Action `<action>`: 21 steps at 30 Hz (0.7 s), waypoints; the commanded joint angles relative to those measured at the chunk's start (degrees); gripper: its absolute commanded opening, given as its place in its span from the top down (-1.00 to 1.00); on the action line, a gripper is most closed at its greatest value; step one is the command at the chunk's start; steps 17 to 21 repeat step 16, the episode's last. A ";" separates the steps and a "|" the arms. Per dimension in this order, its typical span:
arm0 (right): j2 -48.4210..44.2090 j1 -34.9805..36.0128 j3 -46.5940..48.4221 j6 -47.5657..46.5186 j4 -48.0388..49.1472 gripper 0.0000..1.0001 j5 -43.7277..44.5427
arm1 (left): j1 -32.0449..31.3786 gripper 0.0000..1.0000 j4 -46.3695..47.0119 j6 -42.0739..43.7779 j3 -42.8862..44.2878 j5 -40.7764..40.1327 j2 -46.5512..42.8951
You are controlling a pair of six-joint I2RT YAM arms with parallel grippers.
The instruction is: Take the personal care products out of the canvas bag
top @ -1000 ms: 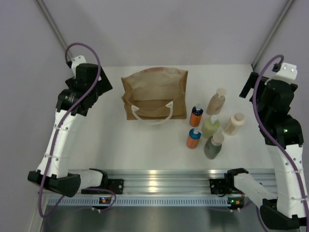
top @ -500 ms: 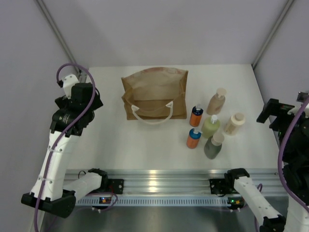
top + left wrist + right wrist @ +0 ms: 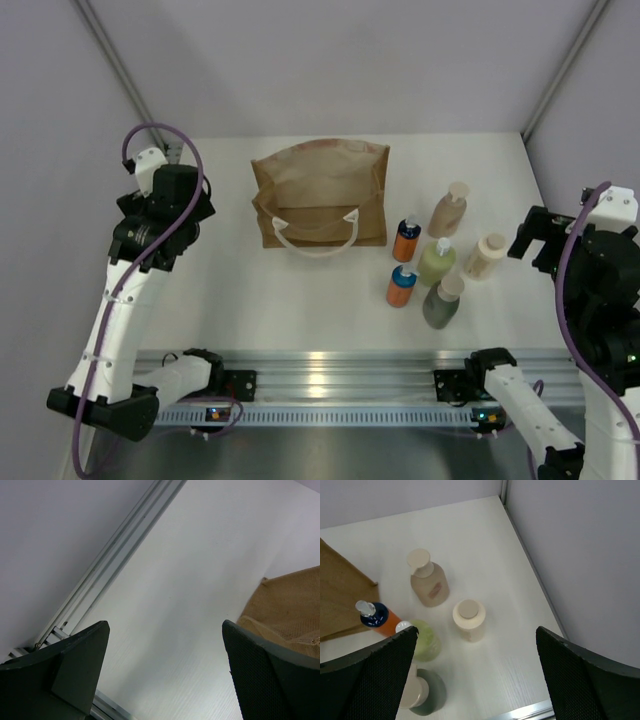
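Observation:
The canvas bag [image 3: 320, 200] lies flat at the table's middle back, its white rope handle toward me; its edge [image 3: 295, 605] shows in the left wrist view. Six personal care products stand right of it, outside the bag: two orange bottles [image 3: 406, 240] [image 3: 401, 286], a yellow-green one [image 3: 436, 262], a tan one [image 3: 449, 210], a cream one [image 3: 484, 256] and a dark grey-green one [image 3: 441, 302]. My left gripper [image 3: 165, 625] hangs open over bare table left of the bag. My right gripper [image 3: 476, 630] is open above the cream bottle [image 3: 468, 616], holding nothing.
The metal rail [image 3: 330, 370] with both arm bases runs along the near edge. Enclosure walls and frame posts [image 3: 560, 70] close in the table's left, back and right sides. In the right wrist view the table's right edge [image 3: 535, 575] lies close to the bottles.
Both arms have pulled back from the far corners toward the table's sides and shifted slightly since. Bag and bottles have not moved. Both grippers stay open.

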 commanded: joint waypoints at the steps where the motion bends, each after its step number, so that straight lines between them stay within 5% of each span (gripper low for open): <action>1: -0.08 0.54 -0.21 2.08 1.28 -0.99 -0.17 | -0.40 -0.97 1.26 1.22 1.68 -1.11 -0.12; 21: 2.03 0.54 0.76 1.82 3.92 -0.99 3.17 | -0.75 -0.97 1.26 2.01 0.98 -2.43 -1.44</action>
